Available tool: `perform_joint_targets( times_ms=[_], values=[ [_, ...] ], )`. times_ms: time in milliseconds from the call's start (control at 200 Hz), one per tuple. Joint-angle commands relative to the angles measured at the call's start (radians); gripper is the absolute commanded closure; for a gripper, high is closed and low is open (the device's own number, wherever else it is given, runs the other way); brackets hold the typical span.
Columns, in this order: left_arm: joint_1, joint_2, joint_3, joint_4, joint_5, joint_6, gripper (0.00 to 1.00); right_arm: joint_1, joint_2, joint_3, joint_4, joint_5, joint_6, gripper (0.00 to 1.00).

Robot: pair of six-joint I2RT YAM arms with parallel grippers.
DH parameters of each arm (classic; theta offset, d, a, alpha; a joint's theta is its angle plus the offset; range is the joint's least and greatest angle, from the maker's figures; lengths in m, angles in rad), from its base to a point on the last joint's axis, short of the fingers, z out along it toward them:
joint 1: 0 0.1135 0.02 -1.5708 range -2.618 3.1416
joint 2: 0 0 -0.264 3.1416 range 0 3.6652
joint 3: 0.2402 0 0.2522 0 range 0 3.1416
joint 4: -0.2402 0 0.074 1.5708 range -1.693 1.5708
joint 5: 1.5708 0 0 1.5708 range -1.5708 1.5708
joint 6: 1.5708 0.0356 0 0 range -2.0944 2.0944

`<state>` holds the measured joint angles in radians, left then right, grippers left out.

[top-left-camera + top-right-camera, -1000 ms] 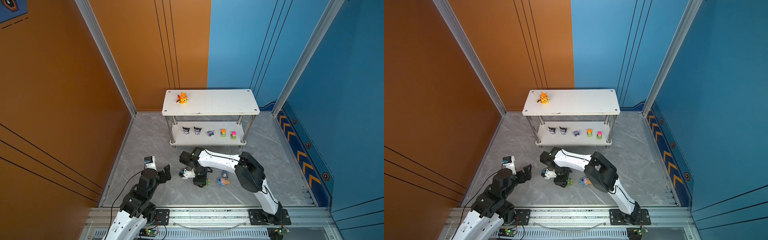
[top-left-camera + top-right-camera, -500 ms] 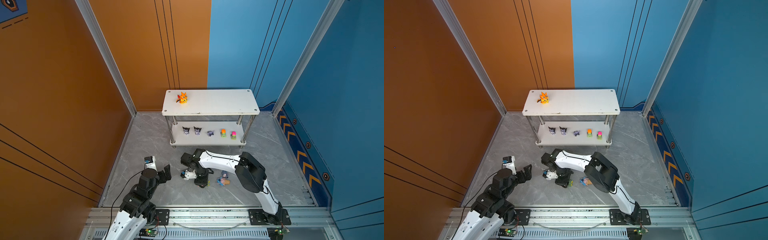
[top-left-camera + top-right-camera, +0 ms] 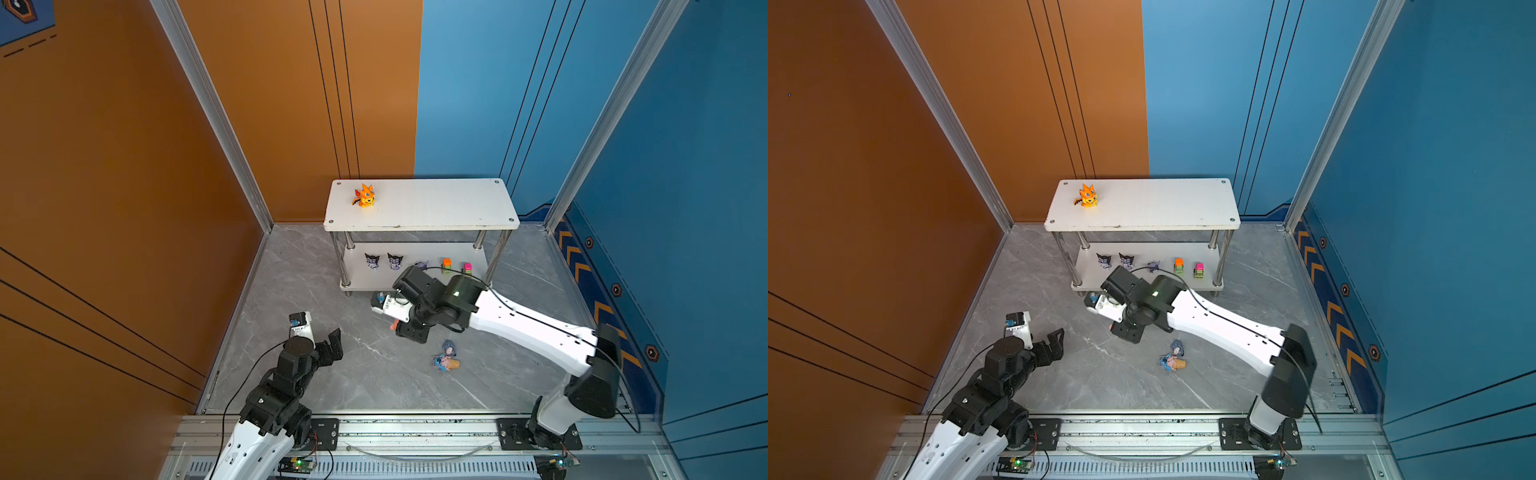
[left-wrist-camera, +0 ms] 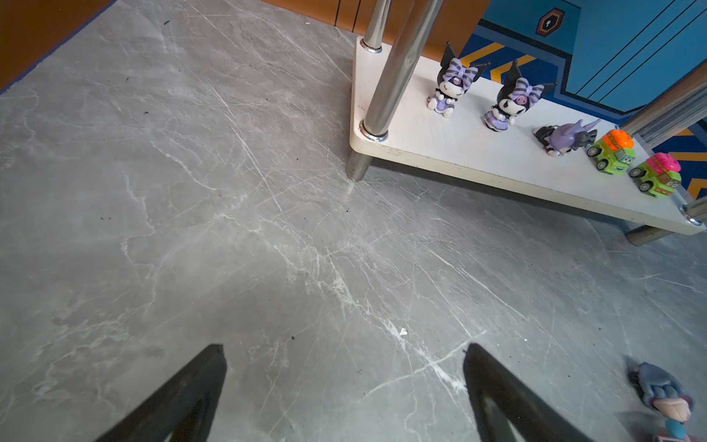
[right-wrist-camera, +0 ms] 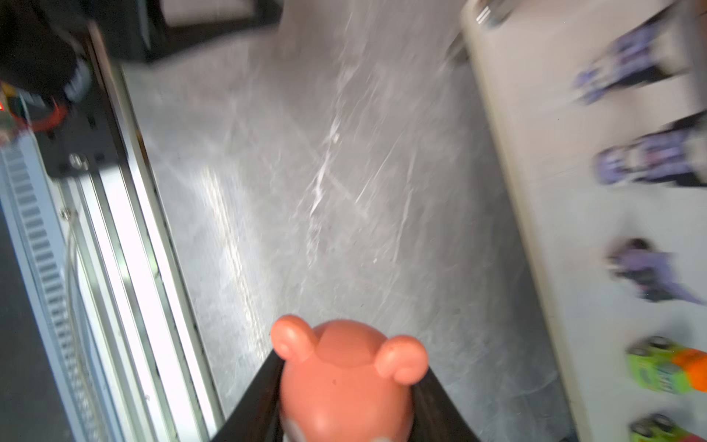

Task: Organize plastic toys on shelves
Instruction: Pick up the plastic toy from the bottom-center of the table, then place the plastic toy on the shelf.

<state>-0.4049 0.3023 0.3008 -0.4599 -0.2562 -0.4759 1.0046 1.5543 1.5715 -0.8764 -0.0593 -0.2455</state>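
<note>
The right pincer [image 5: 346, 405] was closed on a pink toy [image 5: 344, 367], squeezing it between its two black fingers. The toy lay along the fingers, and its head with two round ears stuck out past the tips. The left pincer [image 4: 344, 382] was wide open with nothing in it, low over the grey marble tabletop [image 3: 374, 386]. In the middle of both top views stood the white shelves [image 3: 419, 203]. An orange dragon [image 3: 365, 196] stood upright at the left end of the top board. On the low board two horned toys [image 4: 451, 86] stood up, a purple toy [image 4: 566, 137] lay on its side, and two green cars [image 4: 612, 151] sat side by side at the right end. On the tabletop lay a grey donkey [image 3: 449, 346], and just beside it a blue toy on a cone [image 3: 445, 363] was tipped over, with the cone pointing to the right of the frame. An orange wall [image 3: 124, 166] and a blue wall [image 3: 685, 166] stood around it all.
</note>
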Motion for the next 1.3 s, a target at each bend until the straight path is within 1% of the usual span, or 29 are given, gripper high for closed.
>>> perform_joint_targets(
  times_ms=[0, 105, 195, 245, 360, 395, 566, 681, 871, 966, 976, 996, 1181, 1291],
  values=[
    [0.009, 0.003, -0.015, 0.017, 0.018, 0.015, 0.02, -0.012, -0.109, -0.005, 0.161, 0.085, 0.079, 0.73],
    [0.01, 0.006, -0.016, 0.018, 0.021, 0.015, 0.02, -0.033, -0.175, 0.017, 0.272, 0.178, 0.101, 0.73],
    [0.009, 0.007, -0.016, 0.018, 0.026, 0.016, 0.02, -0.071, -0.168, 0.078, 0.321, 0.238, 0.13, 0.74],
    [0.009, 0.008, -0.017, 0.019, 0.028, 0.016, 0.02, -0.098, -0.14, 0.126, 0.332, 0.266, 0.163, 0.74],
    [0.009, 0.008, -0.016, 0.02, 0.032, 0.017, 0.02, -0.17, -0.071, 0.218, 0.371, 0.276, 0.249, 0.74],
    [0.009, 0.006, -0.017, 0.019, 0.031, 0.018, 0.02, -0.187, -0.049, 0.267, 0.386, 0.279, 0.265, 0.75],
    [0.009, 0.0, -0.017, 0.018, 0.033, 0.02, 0.02, -0.251, 0.1, 0.459, 0.386, 0.314, 0.301, 0.74],
    [0.009, -0.001, -0.017, 0.018, 0.035, 0.021, 0.02, -0.272, 0.189, 0.541, 0.411, 0.343, 0.331, 0.74],
    [0.009, 0.0, -0.018, 0.023, 0.039, 0.022, 0.02, -0.296, 0.283, 0.581, 0.496, 0.437, 0.332, 0.75],
    [0.009, 0.004, -0.018, 0.026, 0.042, 0.023, 0.02, -0.297, 0.308, 0.563, 0.562, 0.44, 0.345, 0.75],
    [0.009, 0.004, -0.019, 0.027, 0.043, 0.024, 0.02, -0.32, 0.309, 0.56, 0.57, 0.439, 0.345, 0.75],
    [0.01, 0.006, -0.019, 0.029, 0.043, 0.024, 0.02, -0.33, 0.315, 0.557, 0.584, 0.436, 0.345, 0.75],
    [0.01, 0.003, -0.02, 0.031, 0.046, 0.026, 0.02, -0.337, 0.361, 0.547, 0.678, 0.456, 0.33, 0.75],
    [0.011, 0.0, -0.023, 0.033, 0.044, 0.026, 0.02, -0.343, 0.395, 0.57, 0.687, 0.456, 0.335, 0.75]
  ],
)
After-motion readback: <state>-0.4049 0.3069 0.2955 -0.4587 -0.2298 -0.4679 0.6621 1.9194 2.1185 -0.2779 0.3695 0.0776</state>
